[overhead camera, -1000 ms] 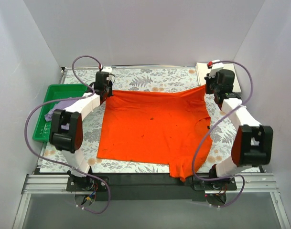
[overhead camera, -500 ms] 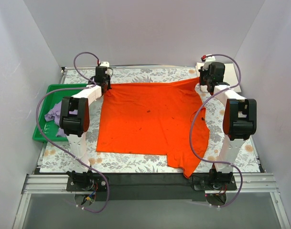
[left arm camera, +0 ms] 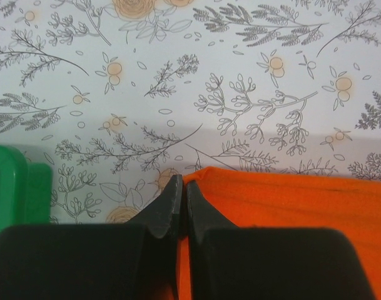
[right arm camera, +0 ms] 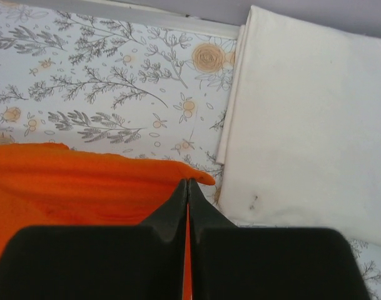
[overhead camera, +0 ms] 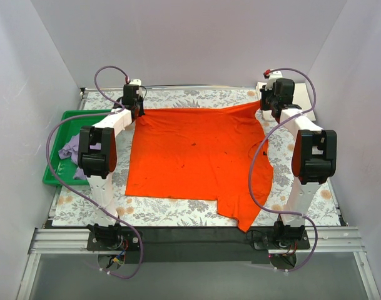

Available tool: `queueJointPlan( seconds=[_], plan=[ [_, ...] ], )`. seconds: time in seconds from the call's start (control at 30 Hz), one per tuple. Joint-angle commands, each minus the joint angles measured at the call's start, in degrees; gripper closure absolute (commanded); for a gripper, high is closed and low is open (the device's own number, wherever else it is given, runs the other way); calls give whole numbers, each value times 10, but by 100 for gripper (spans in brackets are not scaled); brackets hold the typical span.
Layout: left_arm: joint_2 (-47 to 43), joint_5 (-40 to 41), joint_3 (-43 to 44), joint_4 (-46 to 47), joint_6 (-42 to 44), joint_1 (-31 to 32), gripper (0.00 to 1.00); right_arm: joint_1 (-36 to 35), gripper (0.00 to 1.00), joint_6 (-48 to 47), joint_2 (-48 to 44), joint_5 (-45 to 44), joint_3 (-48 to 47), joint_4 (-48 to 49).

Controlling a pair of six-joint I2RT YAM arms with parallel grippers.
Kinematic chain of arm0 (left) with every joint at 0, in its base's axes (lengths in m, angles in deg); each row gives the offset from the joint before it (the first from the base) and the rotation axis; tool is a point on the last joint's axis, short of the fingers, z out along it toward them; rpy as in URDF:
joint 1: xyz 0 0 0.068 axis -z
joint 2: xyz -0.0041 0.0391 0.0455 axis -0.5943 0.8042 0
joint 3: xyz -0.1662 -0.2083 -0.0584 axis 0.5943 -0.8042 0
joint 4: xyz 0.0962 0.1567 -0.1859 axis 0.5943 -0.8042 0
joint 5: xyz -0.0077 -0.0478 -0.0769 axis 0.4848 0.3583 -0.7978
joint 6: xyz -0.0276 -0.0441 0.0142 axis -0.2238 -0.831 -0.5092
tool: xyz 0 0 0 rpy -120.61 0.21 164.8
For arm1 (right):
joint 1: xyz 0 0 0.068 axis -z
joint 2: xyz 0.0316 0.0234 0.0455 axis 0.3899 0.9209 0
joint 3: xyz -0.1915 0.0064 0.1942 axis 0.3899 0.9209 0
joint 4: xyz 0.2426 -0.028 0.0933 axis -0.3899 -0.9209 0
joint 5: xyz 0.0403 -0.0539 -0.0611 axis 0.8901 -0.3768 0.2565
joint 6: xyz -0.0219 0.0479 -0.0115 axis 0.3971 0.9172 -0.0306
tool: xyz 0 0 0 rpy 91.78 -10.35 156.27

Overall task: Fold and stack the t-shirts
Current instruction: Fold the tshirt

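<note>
At the far left of the top view, a green tray [overhead camera: 57,128] sat at the left edge of the floral worktop [overhead camera: 196,99], and the lilac t-shirt [overhead camera: 70,149] lay crumpled inside it. Just right of the tray, the left arm reached to the far side of the worktop. There the left fingers [overhead camera: 137,112] were pressed together on the far left corner of the orange t-shirt [overhead camera: 196,156]. The left wrist view showed these fingers [left arm camera: 176,190] closed tight, with a strip of orange cloth [left arm camera: 284,200] caught in the seam between them. It also showed bare patterned worktop [left arm camera: 177,75] ahead and a bit of green tray [left arm camera: 15,187] at the left edge. The orange t-shirt lay spread nearly flat across the middle of the worktop, its far edge drawn in a line from one arm to the other. Its near right part draped over the near edge onto the dark rail. On the right, the right fingers [overhead camera: 264,105] gripped the far right corner of the same shirt. In the right wrist view they [right arm camera: 183,190] were shut, with orange cloth [right arm camera: 71,181] showing in the slit between them and spreading away to the left. Just beside them, in the far right corner of the worktop [right arm camera: 102,75], the cream-white t-shirt [right arm camera: 303,125] lay folded flat [overhead camera: 306,103]. Its left edge was close to the pinched orange corner, though whether they touched could not be told.
</note>
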Motion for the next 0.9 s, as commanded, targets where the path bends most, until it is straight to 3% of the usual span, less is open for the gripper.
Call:
queueJointPlan(
  seconds=[0.0, 0.67, 0.87],
  plan=[
    [-46, -1, 4, -35, -17, -7, 100, -3, 99, 4, -52, -29, -15, -31],
    [-145, 7, -56, -143, -70, -7, 100, -38, 99, 55, -174, -75, 49, -201],
    [-178, -1, -111, -141, -94, -7, 100, -52, 99, 91, -198, -109, 85, -237]
  ],
)
